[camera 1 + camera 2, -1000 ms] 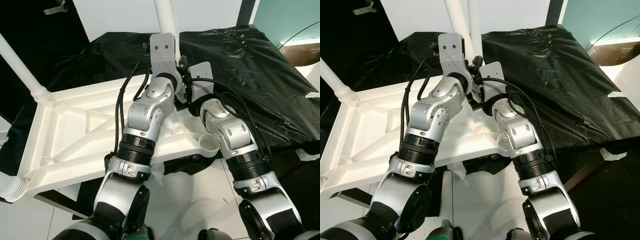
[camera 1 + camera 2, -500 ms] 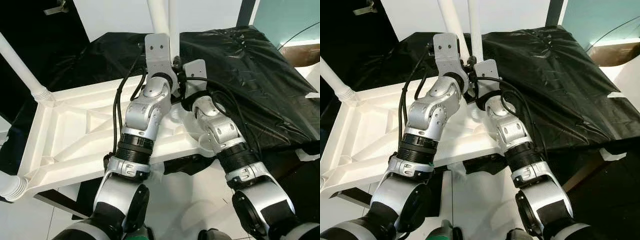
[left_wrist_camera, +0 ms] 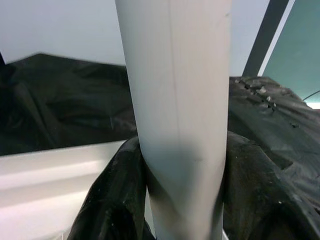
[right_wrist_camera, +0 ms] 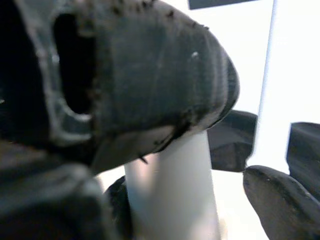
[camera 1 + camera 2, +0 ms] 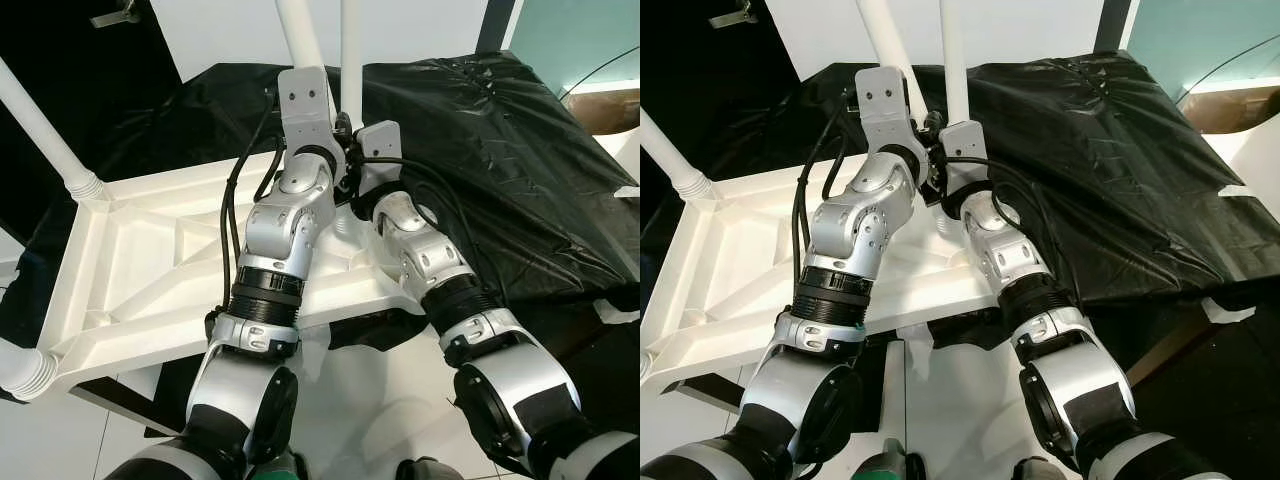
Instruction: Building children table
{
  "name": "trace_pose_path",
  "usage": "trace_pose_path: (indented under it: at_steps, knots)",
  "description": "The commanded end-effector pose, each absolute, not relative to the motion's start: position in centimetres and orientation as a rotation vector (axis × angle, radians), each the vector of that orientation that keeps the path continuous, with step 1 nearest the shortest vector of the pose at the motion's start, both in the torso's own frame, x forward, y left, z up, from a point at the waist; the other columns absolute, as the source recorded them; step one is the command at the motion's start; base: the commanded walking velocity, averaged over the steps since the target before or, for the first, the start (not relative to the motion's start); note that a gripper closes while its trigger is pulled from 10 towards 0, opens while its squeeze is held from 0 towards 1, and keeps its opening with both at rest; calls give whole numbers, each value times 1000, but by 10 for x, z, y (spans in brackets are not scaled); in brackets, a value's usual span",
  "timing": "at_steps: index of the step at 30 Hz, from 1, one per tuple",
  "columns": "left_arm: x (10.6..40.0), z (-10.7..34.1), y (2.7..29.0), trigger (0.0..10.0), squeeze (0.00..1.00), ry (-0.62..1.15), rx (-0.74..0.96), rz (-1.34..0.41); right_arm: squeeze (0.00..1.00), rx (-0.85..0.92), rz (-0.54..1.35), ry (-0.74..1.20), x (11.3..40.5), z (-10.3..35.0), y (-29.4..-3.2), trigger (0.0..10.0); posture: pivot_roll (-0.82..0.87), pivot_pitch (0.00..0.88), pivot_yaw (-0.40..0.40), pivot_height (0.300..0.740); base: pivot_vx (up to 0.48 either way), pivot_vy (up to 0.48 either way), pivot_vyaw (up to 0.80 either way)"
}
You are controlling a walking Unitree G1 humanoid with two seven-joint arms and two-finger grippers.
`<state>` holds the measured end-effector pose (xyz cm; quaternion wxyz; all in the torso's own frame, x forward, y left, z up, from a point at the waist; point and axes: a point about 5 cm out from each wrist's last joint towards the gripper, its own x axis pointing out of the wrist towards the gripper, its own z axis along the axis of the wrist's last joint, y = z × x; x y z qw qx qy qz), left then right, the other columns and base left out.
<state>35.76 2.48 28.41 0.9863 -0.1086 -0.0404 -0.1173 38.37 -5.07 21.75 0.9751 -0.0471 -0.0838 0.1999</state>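
Seen from the robot's head, the upturned white table top (image 5: 150, 260) lay ribbed side up on a bench draped in black sheeting (image 5: 480, 120), overhanging its near edge. Both silver arms reached to the far right corner of that top, where two white legs rose out of frame: a tilted leg (image 5: 298, 35) on the left and an upright leg (image 5: 351, 35) just beside it. A third leg (image 5: 40, 130) slanted up from the top's far left corner socket. The left claw (image 5: 322, 168) and the right claw (image 5: 352, 185) sat close together at the foot of the pair, their fingers hidden behind the wrist plates.

From the left wrist, the left claw was pinching a white leg (image 3: 175, 125), its two black fingers (image 3: 112, 200) pressed against either side of the tube, with the table top's pale edge beyond.

From the right wrist, a blurred black finger (image 4: 150, 75) loomed over a white tube (image 4: 170, 190), with another black fingertip (image 4: 280, 200) standing apart from it; whether the right claw gripped anything could not be told.
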Motion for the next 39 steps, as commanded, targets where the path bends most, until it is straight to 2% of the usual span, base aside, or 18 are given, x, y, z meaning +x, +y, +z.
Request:
trace_pose_path:
  at_steps: [1,19,25,35,36,38,39]
  knots:
    - [329,322,-17,10000,0,-258,-218,-510,0,-77,359,-31,387,189,-63,10000,82,39,33,740,0,0,0]
    - [321,326,10,10000,0,-412,-125,-658,0,-135,417,-100,382,177,-100,10000,73,28,32,740,0,0,0]
    - [315,325,4,10000,0,-429,-99,-684,0,-190,506,-173,382,194,-94,10000,74,23,32,740,0,0,0]
    - [321,326,13,10000,0,-434,-84,-642,0,-206,610,-208,367,198,-82,10000,76,18,26,740,0,0,0]
    - [321,326,13,10000,0,-435,-82,-642,224,-203,612,-212,366,199,-82,10000,73,18,27,740,0,0,0]
    - [321,326,13,10000,0,-435,-81,-641,224,-199,612,-214,366,199,-82,10000,73,18,27,740,0,0,0]
    - [321,326,13,10000,0,-433,-80,-643,753,-198,612,-221,365,200,-83,10000,72,16,27,740,0,0,0]
